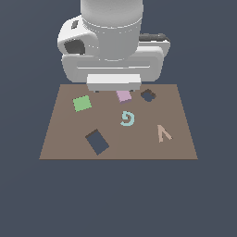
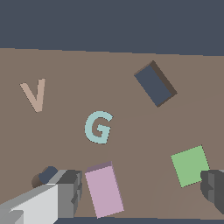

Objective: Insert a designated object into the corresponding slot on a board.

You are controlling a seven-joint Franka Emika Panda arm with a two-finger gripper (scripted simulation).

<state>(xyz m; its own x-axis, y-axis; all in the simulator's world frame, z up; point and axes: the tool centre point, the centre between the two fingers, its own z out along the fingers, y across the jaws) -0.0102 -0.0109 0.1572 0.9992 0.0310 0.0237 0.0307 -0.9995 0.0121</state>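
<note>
Pink block (image 2: 104, 192) lies flat on the brown board (image 1: 60, 143), near the board's far edge in the exterior view, between the green square (image 1: 82, 103) and the small notched hole (image 1: 148, 96). It is not yet lifted and not yet in its slot (image 1: 97, 141), the larger dark diamond-tilted cut-out that sits well apart from it, toward the near edge and the exterior view's left.

The end effector (image 2: 140, 194) hangs right over the block with its jaws spread wide. In the wrist view one finger (image 2: 70, 192) stands just beside the block, while the other (image 2: 214, 190) is off past the green square, so nothing is held. Whether the fingers have come low enough to close on the block is hard to judge, since the arm's body hides most of it in the exterior view.

By my reading the task is at its early stage: the approach looks about done, while the grasp, the lift, the carry across past the light-blue letter G (image 1: 127, 118) and the turn to match the slot's tilt are all left.
</note>
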